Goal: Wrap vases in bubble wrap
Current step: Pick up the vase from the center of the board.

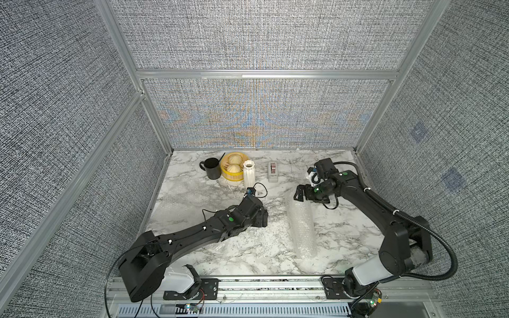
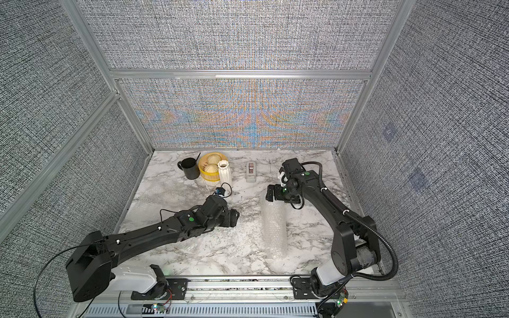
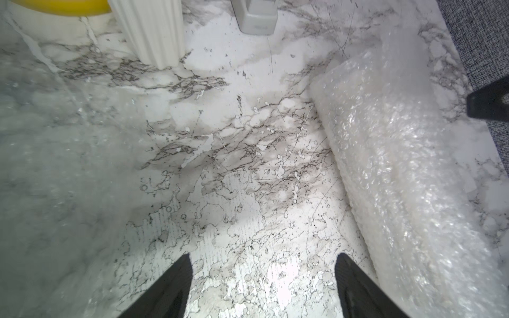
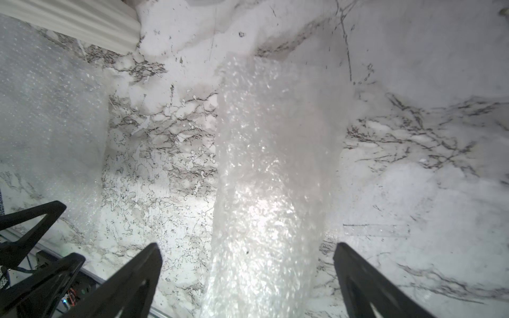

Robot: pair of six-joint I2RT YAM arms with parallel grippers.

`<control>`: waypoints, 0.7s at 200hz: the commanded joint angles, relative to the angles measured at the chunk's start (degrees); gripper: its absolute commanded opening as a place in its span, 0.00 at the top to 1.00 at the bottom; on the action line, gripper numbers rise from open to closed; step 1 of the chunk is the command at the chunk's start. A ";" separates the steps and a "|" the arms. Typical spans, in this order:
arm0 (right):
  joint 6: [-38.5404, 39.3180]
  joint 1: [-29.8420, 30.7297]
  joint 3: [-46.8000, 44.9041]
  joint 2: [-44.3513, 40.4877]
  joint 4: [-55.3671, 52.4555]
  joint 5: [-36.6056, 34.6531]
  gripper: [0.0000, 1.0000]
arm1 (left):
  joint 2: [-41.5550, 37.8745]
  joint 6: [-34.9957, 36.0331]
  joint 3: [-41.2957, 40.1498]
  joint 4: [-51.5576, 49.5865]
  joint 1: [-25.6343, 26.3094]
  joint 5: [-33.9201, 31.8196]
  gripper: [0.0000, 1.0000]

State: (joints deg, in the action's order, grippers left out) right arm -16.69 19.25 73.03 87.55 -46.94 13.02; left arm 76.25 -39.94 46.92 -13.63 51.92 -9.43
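Note:
A white ribbed vase (image 1: 249, 173) (image 2: 225, 173) stands upright at the back of the marble table, beside the yellow basket. To the right lies a long roll of bubble wrap (image 1: 301, 228) (image 2: 274, 228), its contents hidden by the plastic. A flat bubble wrap sheet (image 3: 55, 165) (image 4: 49, 110) lies on the left part of the table. My right gripper (image 1: 298, 194) (image 4: 248, 256) is open, its fingers straddling the roll's far end without touching it. My left gripper (image 1: 263, 219) (image 3: 263, 264) is open over bare marble between sheet and roll, holding nothing.
A black mug (image 1: 212, 168), a yellow basket with two buns (image 1: 232, 166) and a grey tape dispenser (image 1: 272, 172) stand along the back. A clear tape strip (image 4: 374, 230) lies on the marble beside the roll. Grey fabric walls enclose three sides.

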 commanded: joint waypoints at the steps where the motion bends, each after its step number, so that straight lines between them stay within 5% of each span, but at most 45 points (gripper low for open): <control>1: 1.13 2.22 2.95 -0.87 -3.25 -2.09 0.01 | -3.58 -1.81 0.26 -4.47 -1.00 -4.39 0.18; 83: 4.40 15.90 14.55 9.97 7.24 -1.00 0.01 | -15.24 -4.12 -3.05 -10.98 -10.36 -7.90 0.18; 140: 9.15 17.45 14.98 16.60 25.97 0.41 0.03 | -14.77 -3.16 -2.81 -11.13 -17.13 -5.85 0.18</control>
State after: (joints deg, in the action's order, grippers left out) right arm -10.81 36.56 88.16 102.52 -32.18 12.99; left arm 61.19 -43.70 43.99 -25.15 36.42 -16.25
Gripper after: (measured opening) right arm 0.985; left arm 0.823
